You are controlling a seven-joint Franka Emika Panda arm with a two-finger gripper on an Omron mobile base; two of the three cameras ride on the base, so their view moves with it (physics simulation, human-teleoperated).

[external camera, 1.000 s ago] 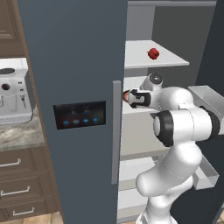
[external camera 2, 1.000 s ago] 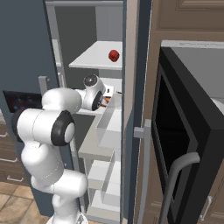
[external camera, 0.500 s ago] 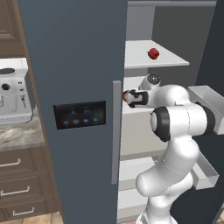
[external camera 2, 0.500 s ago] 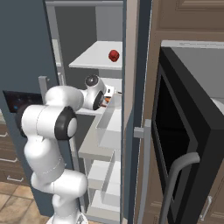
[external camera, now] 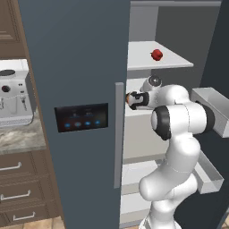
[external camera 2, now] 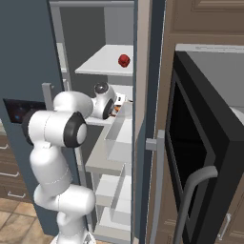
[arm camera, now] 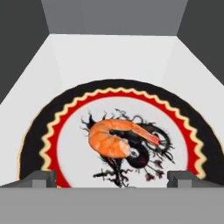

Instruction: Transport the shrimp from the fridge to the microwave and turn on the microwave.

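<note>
Shrimp [arm camera: 117, 139] sits at the centre of a round plate [arm camera: 39, 131] with a black rim and red-yellow zigzag band, on a pale shelf [arm camera: 113, 57] inside the fridge [external camera: 80, 67]. In the hand view it lies at 12 o'clock from the gripper [arm camera: 112, 178], dead ahead between the two fingertips [arm camera: 41, 177], clear of both, no contact. Jaws stand fully apart and hold nothing. Long axis of the shrimp runs roughly 10 o'clock to 4 o'clock in the hand view: fat curled body toward 9, thin tail tapering toward 3 to 4. So it lies close to the line between the tips, not across it; my read is that a wrist roll would give a better pinch across the body, else the tips close on the tail end and the curl. Base views show the hand reaching into the middle shelf level, with a round red fruit [external camera: 156, 54] on the shelf above, well apart from the work. Microwave [external camera 2: 205, 157] is off to 3 o'clock in the right base view, door swung open, so the drop-off looks ready. Only one arm, so no choice there. Likely next: advance straight in and down, then close.
</note>
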